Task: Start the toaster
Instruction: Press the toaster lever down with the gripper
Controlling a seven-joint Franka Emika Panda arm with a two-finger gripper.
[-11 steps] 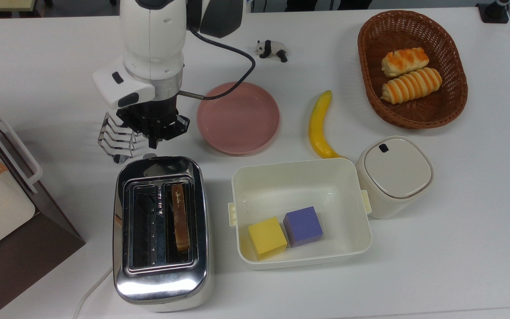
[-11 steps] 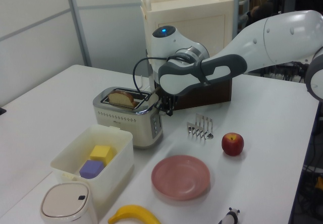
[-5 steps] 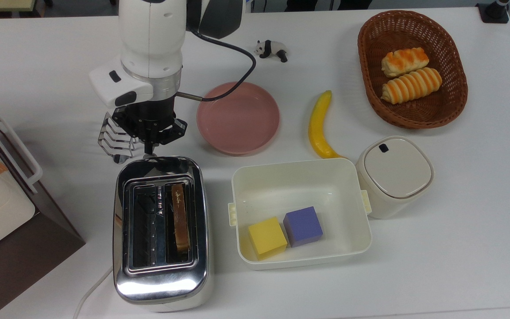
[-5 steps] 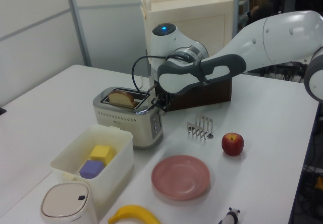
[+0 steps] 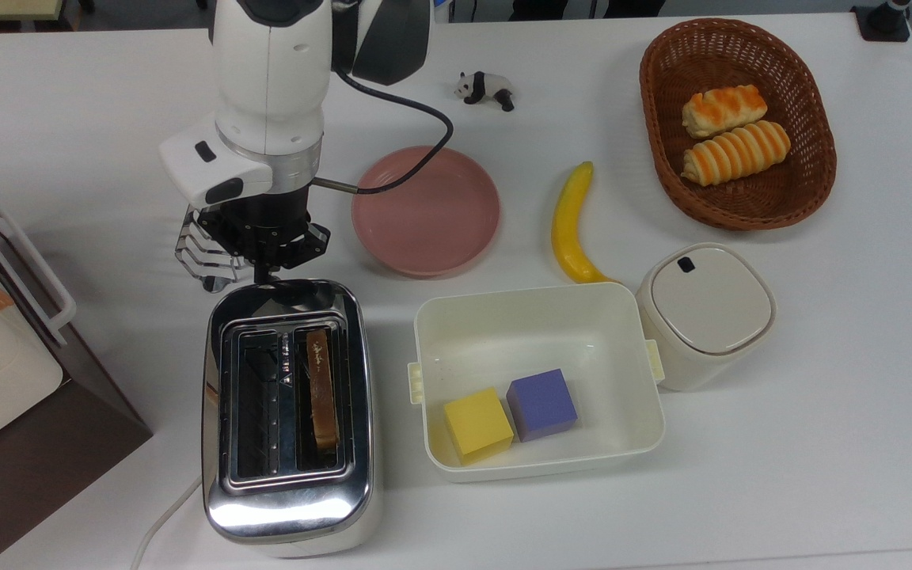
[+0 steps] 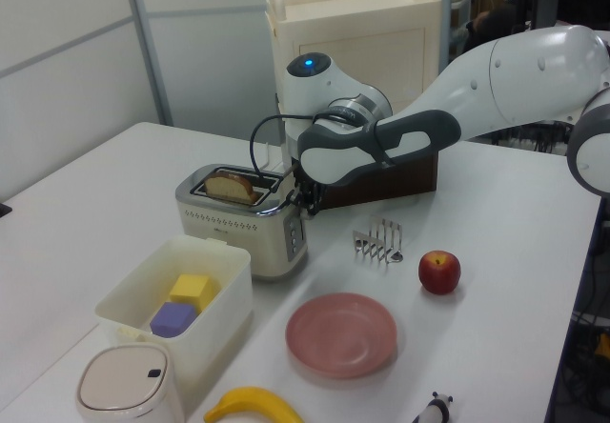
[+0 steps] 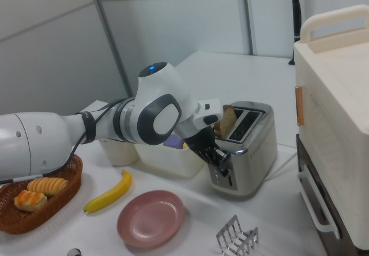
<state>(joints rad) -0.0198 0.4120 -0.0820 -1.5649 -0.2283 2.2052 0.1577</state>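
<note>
2 slots run along the top of the toaster (image 5: 288, 412), the chrome landmark standing near the front edge of the white table (image 5: 820, 443) in the top view. 1 slice of browned toast (image 5: 321, 389) stands upright in the slot on the top view's right; the other slot holds nothing. A white cord (image 5: 161, 518) leaves the toaster's white base at the top view's lower left.

The end effector (image 5: 264, 273) hangs at the toaster's lever end, its black fingers pointing down at the upper edge of the chrome shell in the top view. In the left view it (image 6: 303, 201) sits tight against the top of that end face, and in the right view it (image 7: 216, 155) overlaps the control panel. The fingers are together; whether they touch the lever, I cannot tell.

Just beyond the toaster's lever end, partly under the arm, stands a wire toast rack (image 5: 204, 257). To the toaster's right in the top view lies a white tub (image 5: 531, 309) with 1 yellow cube (image 5: 477, 423) and 1 purple cube (image 5: 541, 404) touching inside. A pink plate (image 5: 425, 210) sits beyond the tub, with a banana (image 5: 570, 226) and a lidded white canister (image 5: 705, 314) farther right. A brown basket (image 5: 662, 166) well away from the toaster holds 2 bread rolls (image 5: 733, 152). In the left view a red apple (image 6: 439, 271) rests past the rack.
</note>
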